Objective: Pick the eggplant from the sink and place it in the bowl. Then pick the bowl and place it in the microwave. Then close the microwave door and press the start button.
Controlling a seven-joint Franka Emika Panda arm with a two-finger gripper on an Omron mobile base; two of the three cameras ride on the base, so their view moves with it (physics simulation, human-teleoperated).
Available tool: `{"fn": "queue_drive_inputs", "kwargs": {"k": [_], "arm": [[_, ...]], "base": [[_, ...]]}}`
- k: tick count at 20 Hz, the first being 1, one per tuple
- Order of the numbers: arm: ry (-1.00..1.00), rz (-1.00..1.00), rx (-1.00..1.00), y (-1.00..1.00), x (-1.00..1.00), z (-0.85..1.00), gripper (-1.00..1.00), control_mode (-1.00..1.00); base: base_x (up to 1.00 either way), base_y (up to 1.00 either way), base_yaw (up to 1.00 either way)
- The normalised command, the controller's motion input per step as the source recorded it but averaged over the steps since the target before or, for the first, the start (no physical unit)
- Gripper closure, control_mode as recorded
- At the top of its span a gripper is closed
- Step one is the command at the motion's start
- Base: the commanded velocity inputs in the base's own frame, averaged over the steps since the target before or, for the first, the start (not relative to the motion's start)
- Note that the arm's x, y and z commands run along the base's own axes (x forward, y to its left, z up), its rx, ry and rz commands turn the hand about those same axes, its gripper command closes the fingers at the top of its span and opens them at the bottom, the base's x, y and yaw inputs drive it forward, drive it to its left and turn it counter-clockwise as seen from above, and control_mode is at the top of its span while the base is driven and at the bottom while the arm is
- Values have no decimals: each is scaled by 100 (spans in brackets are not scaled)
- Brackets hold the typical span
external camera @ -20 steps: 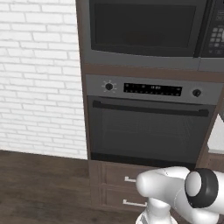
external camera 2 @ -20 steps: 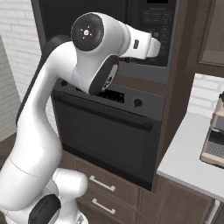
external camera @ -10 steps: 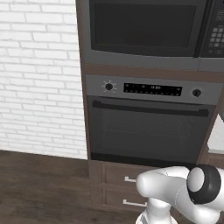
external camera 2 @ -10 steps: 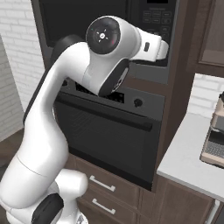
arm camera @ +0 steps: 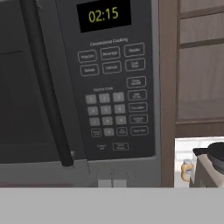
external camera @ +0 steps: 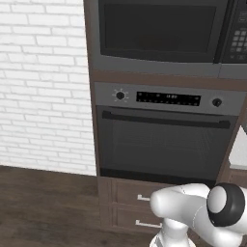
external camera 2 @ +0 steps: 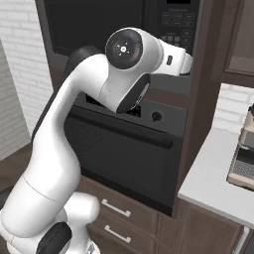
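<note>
The gripper is closed with nothing between its fingers, raised in front of the keypad [arm camera: 113, 105] of the microwave [external camera: 164, 36]; in the right base view the hand hides it, the white wrist reaching to the lower right corner of the keypad panel. In the hand view the keypad stands close ahead, several rows of grey buttons under a display [arm camera: 103, 15] that reads 02:15 in yellow. Just left of the keypad runs the long dark bar handle [arm camera: 46, 83] of the microwave door [arm camera: 17, 87], which is shut flush with the front, its window dark. Whether the bowl and eggplant lie behind it cannot be told. Right of the microwave stands a brown cabinet side [arm camera: 168, 87] with a panelled door beyond it. Below that, at the lower right of the hand view, part of a worktop [external camera 2: 213, 183] shows with a small pale jar [arm camera: 187, 169] beside a dark appliance [arm camera: 212, 164]. Under the microwave sits the oven [external camera: 164, 144], with a knob at each end of its control strip, a narrow display between them and a horizontal bar handle across a dark glass door. Beneath the oven are two brown drawers [external camera 2: 116, 211] with metal pulls. To the left of the cabinet column a white brick wall [external camera: 43, 87] meets a dark wooden floor [external camera: 43, 207].
</note>
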Motion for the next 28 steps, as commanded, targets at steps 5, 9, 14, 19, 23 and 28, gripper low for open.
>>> {"fn": "queue_drive_inputs", "kwargs": {"k": [5,9,14,19,23,28], "arm": [[0,0,0,-21,15,-16,100,-100],[0,0,0,-9,17,-14,100,-100],[0,0,0,-1,19,-8,100,-100],[0,0,0,-1,24,-9,100,-100],[0,0,0,-6,24,-11,100,-100],[0,0,0,-4,21,-12,100,-100]], "base": [[0,0,0],[0,0,0],[0,0,0],[0,0,0],[0,0,0],[0,0,0]]}}
